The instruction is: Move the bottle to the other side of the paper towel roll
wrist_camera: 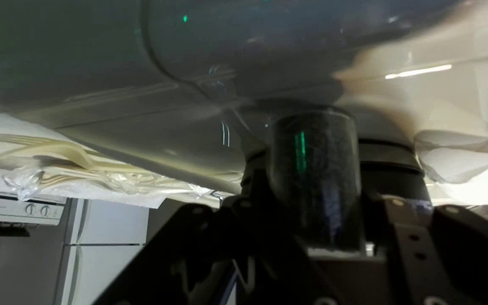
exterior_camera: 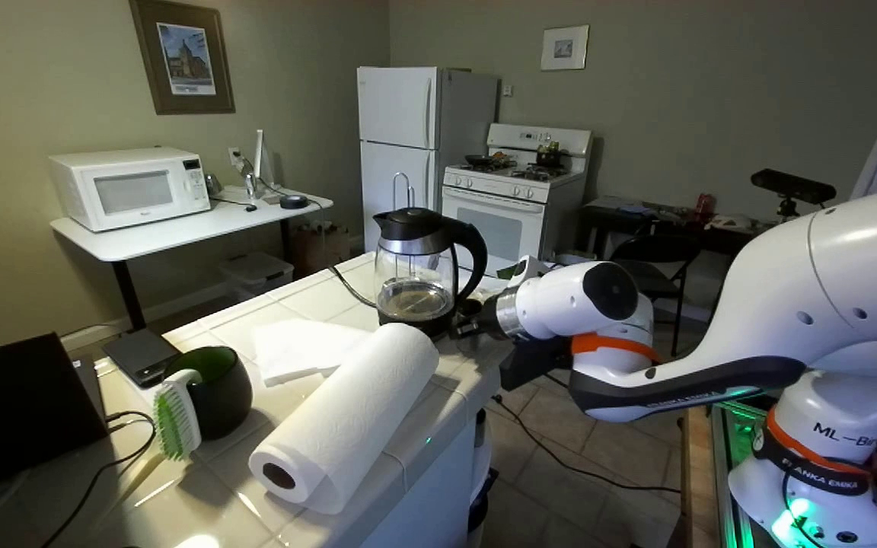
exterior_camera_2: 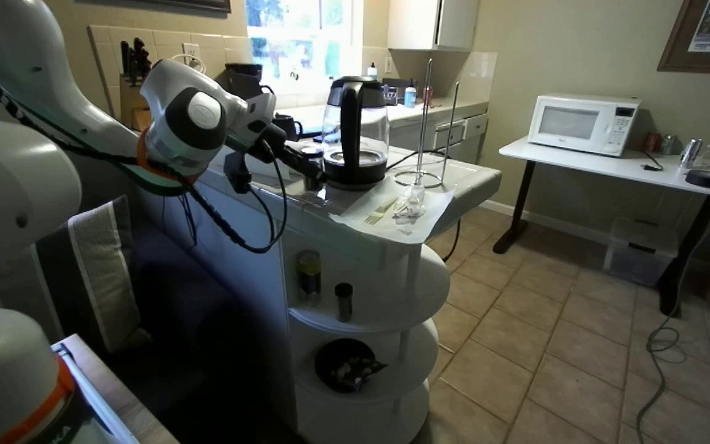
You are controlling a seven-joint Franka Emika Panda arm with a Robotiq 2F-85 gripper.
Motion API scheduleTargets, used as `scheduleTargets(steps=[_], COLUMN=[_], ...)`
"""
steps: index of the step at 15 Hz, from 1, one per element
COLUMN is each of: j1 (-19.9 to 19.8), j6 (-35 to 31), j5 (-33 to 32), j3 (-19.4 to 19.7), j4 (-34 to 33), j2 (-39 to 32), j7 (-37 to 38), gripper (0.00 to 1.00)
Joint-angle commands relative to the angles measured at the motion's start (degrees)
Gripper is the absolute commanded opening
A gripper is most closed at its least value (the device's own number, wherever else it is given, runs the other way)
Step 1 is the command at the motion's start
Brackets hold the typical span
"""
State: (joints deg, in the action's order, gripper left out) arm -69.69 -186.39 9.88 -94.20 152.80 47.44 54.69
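- Wrist view: the gripper (wrist_camera: 318,195) has its black fingers (wrist_camera: 397,207) apart, one on each side of the bottle (wrist_camera: 316,165), with no clear gap showing at either; whether they press on it cannot be told.
- Bottle: a small, near-black cylinder, straight-sided and glossy, its edge rounded at the end nearest the counter (exterior_camera: 332,297). Its wall looks mottled; a thin double green glint and a paler bluish streak run along it.
- In an exterior view a finger slants across the bottle's middle, leaving its upper and lower parts in sight. It looks upright near the counter's edge; whether its base rests on the tile is hard to tell.
- Kettle (exterior_camera_2: 352,123): glass, with black lid, handle and base, just beside the bottle in both exterior views.
- Roll (exterior_camera: 347,415): white and thick, lying on its side, the dark hollow core showing at its near end. Its far end is near the kettle, and the bottle stands beyond that end.
- Also on the counter: a white sheet (exterior_camera_2: 355,213) bearing pale forks (exterior_camera_2: 379,211), hanging a little over the edge; a dark green cup (exterior_camera: 229,399) with a green-bristled brush (exterior_camera: 180,418) beside it.
- Arm (exterior_camera: 773,304): white with orange bands, extending to the counter's edge.
- Stove (exterior_camera: 495,217) and fridge (exterior_camera: 400,110): white, well apart from the counter.
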Motion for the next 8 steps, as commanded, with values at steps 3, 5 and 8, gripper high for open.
scheduleTargets(steps=[3, 5, 8], j1=[12.36, 17.04, 22.63], j6=[7.69, 9.14, 8.65], j5=[2.05, 0.98, -0.2], j3=[9.57, 12.94, 16.24], j4=[1.27, 0.94, -0.85], j2=[1.71, 0.24, -1.23], j7=[-3.34, -5.32, -8.91], gripper=[0.22, 0.22, 0.22])
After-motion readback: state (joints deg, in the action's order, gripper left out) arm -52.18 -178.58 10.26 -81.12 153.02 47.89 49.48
